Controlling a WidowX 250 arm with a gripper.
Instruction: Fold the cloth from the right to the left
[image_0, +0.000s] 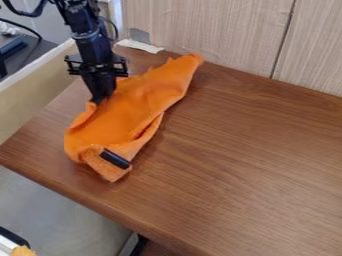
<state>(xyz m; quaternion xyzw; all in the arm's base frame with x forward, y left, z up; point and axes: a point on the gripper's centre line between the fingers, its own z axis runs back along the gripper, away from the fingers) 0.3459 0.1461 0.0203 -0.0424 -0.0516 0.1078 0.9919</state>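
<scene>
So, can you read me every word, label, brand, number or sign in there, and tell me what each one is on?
There is no text that I can read here.
Orange cloth: no lettering to be made out, nor on the black strip near its lower end.
Black pincer: no readable marking.
Wooden tabletop: wood grain, no readable text.

From my remote station I log a brown wood-grain table (240, 165); on its surface, toward the left of my view, an orange cloth (133, 110) lies rumpled and elongated, slanting from near the back edge toward the front; a whitish strip (139, 46) sits at the back edge, possibly tape.
</scene>
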